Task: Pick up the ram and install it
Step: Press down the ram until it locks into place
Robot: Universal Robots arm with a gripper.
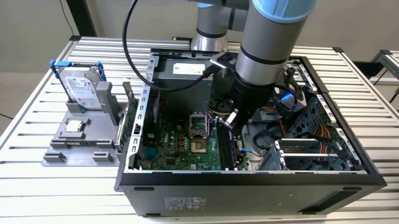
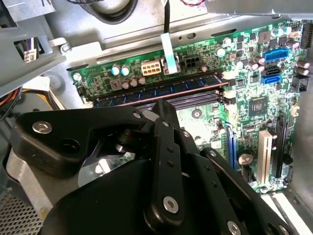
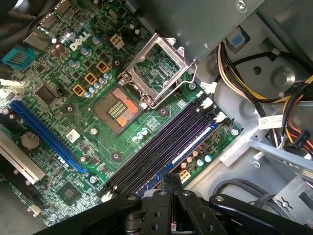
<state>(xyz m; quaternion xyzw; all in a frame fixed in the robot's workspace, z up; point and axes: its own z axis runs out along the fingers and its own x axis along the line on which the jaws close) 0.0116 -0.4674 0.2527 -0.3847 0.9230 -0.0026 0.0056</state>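
Slatted metal surface [image 1: 37, 196] carries an open case [image 1: 249, 179]. Motherboard [image 3: 73, 112] exposed. Ram [image 2: 161, 90]: seated in the outermost slot, blue-labelled, beside the empty slots [image 3: 156, 147]. Gripper [image 3: 171, 186]: poised just above the ram's end, apparently clenched, grasping nothing visible. Risk: stick half-seated if the latches [image 3: 208, 103] are not engaged; pressing off-centre could flex the board.

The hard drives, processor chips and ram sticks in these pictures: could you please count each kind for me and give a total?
hard drive: 1
processor chip: 1
ram: 2, one standing in a slot of the motherboard, one in the grey holder left of the case
Total: 4
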